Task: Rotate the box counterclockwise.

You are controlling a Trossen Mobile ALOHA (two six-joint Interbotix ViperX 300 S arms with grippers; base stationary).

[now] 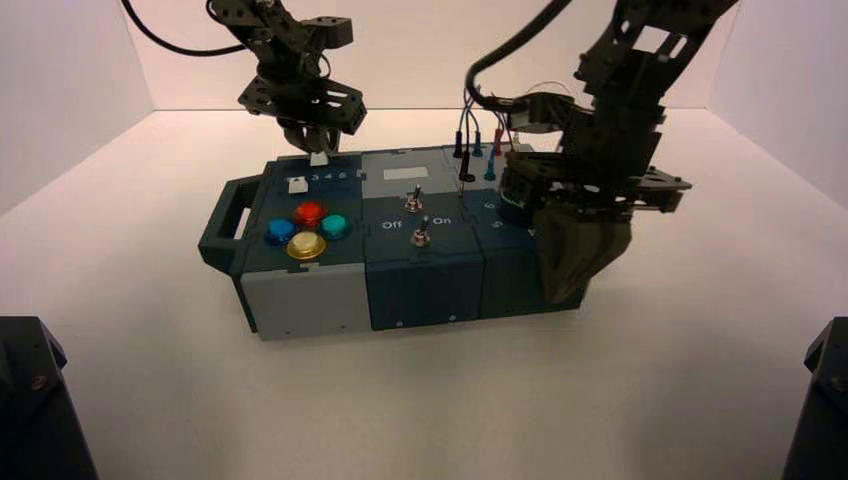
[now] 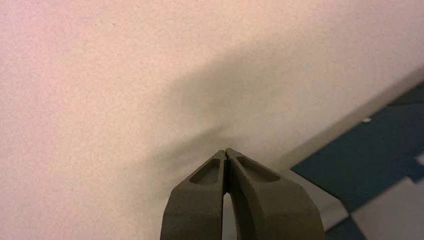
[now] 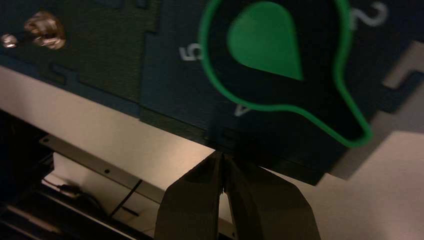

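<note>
The box (image 1: 420, 285) lies across the middle of the white table, its handle (image 1: 225, 225) at the left end. On top are four coloured buttons (image 1: 309, 212), two toggle switches (image 1: 412, 200) and plugged wires (image 1: 478, 140). My left gripper (image 1: 318, 152) hangs shut at the box's back left edge. In the left wrist view that gripper (image 2: 226, 151) is over bare table beside the box's corner (image 2: 380, 155). My right gripper (image 1: 568, 285) is shut and down at the box's front right end. In the right wrist view its tips (image 3: 223, 156) meet the box's edge below the green knob (image 3: 267, 40).
White walls close the table at the back and sides. Dark arm bases stand at the front left corner (image 1: 35, 400) and the front right corner (image 1: 820, 400). Bare table (image 1: 420, 400) lies in front of the box and to both sides.
</note>
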